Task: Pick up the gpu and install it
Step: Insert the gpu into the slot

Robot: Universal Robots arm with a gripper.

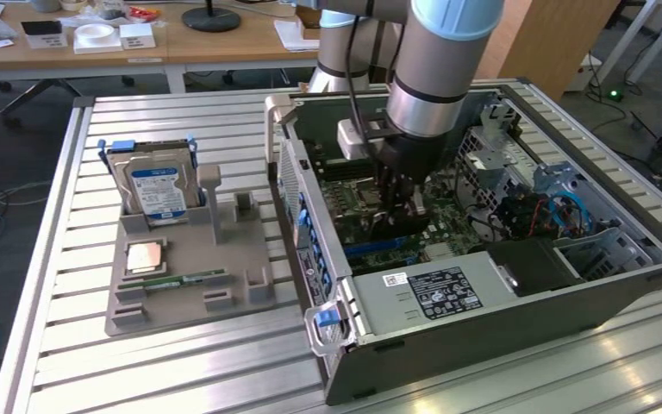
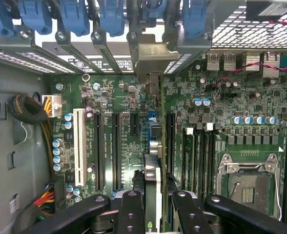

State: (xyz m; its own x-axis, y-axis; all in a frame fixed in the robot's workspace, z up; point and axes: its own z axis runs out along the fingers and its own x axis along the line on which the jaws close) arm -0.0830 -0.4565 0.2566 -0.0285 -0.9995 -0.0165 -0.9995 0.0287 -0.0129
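My gripper (image 1: 400,222) reaches down into the open computer case (image 1: 607,285), over the green motherboard (image 2: 119,97). It is shut on the gpu (image 2: 152,168), a thin dark card that the wrist view shows edge-on between the black fingers (image 2: 130,214). The card's silvery bracket (image 2: 151,56) lies against the case's rear slot frame, among the blue latches (image 2: 75,17). The card stands upright in line with the long black expansion slots (image 2: 115,151). Whether its lower edge sits in a slot is hidden. In the exterior view the gpu (image 1: 391,226) is a dark shape under the fingers.
A grey parts tray (image 1: 176,315) lies on the slatted table at the exterior view's left. It holds an upright hard drive (image 1: 156,188), a CPU (image 1: 147,257) and a RAM stick (image 1: 182,280). Inside the case are the power supply (image 1: 452,293), the CPU socket (image 2: 251,185) and cables (image 2: 29,109).
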